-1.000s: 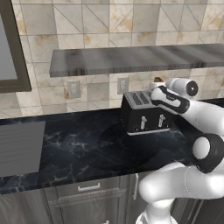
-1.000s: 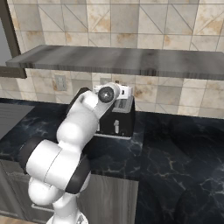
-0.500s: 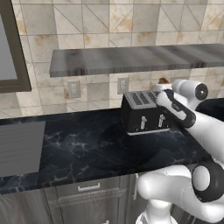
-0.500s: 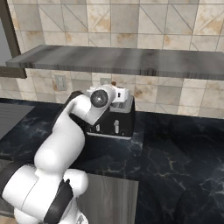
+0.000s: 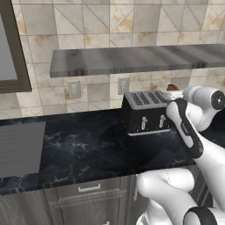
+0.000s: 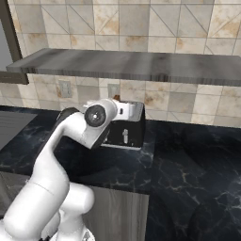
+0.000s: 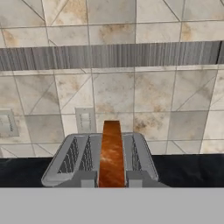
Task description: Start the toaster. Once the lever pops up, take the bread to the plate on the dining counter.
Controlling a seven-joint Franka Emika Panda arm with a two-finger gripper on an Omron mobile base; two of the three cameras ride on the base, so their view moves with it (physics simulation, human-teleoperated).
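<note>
The gripper (image 7: 112,186) is clamped on the bread (image 7: 111,153), a thin brown slice standing up above the black toaster's (image 5: 145,113) silver top, on the table (image 5: 79,149).

The wall (image 5: 105,26) is tiled in beige and tan stone with diagonal seams. A long grey shelf (image 5: 132,59) runs across it above a black marble counter (image 5: 83,149) veined in white. Two pale outlets (image 5: 74,89) sit on the tiles between shelf and counter. Grey drawers (image 5: 88,189) with silver handles line the counter's front edge. A dark window frame (image 5: 15,48) stands at the left.
</note>
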